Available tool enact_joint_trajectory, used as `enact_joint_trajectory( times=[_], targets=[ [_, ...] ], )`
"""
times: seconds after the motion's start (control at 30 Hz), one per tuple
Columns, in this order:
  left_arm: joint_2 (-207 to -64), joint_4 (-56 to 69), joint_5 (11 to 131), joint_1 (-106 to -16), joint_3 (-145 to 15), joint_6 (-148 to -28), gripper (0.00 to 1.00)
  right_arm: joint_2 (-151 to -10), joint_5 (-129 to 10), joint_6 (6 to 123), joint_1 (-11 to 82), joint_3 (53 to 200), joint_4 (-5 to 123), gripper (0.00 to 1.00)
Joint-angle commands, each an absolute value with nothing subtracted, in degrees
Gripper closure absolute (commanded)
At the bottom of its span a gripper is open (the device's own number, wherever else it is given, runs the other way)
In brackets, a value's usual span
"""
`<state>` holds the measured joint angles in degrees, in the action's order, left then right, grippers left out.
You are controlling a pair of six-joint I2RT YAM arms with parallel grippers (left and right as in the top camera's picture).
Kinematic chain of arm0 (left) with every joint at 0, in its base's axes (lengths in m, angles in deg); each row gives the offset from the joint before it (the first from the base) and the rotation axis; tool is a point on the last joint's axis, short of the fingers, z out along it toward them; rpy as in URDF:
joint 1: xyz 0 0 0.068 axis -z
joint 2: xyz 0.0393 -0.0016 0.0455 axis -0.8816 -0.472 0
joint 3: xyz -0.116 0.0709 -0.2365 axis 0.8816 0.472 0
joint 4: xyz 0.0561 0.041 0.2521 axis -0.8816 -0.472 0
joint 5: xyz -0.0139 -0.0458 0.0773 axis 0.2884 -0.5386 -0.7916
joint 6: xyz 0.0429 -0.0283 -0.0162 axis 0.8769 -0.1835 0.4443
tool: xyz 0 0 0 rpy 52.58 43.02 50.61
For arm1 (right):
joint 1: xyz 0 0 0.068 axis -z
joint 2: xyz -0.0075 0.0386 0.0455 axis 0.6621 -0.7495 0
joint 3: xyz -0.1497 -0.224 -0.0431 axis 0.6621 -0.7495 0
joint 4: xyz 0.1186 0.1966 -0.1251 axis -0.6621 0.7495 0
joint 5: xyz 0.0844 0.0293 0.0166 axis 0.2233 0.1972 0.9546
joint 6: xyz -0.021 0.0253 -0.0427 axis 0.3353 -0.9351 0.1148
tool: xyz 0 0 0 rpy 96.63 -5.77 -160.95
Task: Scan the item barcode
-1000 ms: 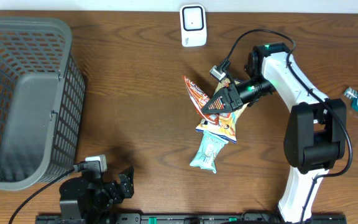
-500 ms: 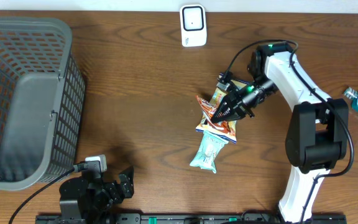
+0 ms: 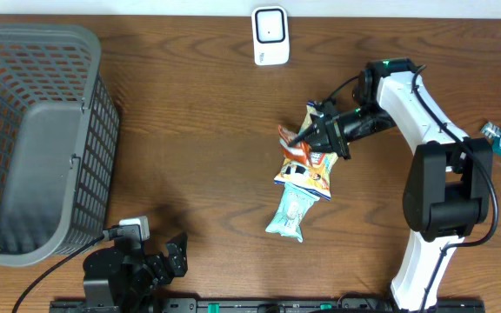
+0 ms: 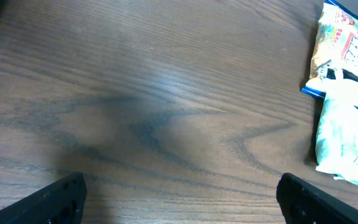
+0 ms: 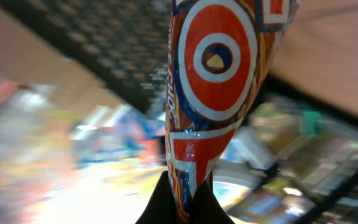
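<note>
Jaws on the right gripper (image 3: 310, 139) are clenched; those on the left gripper (image 3: 165, 257) are released, idle at the near edge of the brown wooden desk (image 3: 190, 130). Right holds the red-and-orange foil snack packet (image 3: 290, 143) by a thin edge, in the air over the heap of printed snack pouches (image 3: 304, 174).

Risk: the narrow pinch lets the packet twist or slip short of the white box-shaped scanner (image 3: 270, 35).

Barcode side cannot be made out; wrist-view background is blurred.

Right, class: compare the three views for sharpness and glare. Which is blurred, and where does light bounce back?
Right wrist: the snack packet up close is fairly sharp, and everything behind it is smeared into blur. Left wrist: slightly soft overall, with a pale sheen of glare on the table. Overhead: evenly lit and crisp, with no strong glare.
</note>
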<state>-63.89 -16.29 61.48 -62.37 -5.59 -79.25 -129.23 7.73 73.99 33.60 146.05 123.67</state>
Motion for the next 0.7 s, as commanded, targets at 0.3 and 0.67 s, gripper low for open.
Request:
enact_joint_trajectory(
  times=[0.3, 0.67],
  targets=[
    [-63.8, -16.9, 62.2, -62.4, -5.3, -79.8, 0.02, -122.3, 20.2, 97.0, 35.1, 146.4, 123.6, 0.99],
    [-63.8, -16.9, 62.2, -62.4, -5.3, -79.8, 0.02, -102.6, -1.7, 106.9, 37.4, 142.8, 123.6, 0.99]
  ],
)
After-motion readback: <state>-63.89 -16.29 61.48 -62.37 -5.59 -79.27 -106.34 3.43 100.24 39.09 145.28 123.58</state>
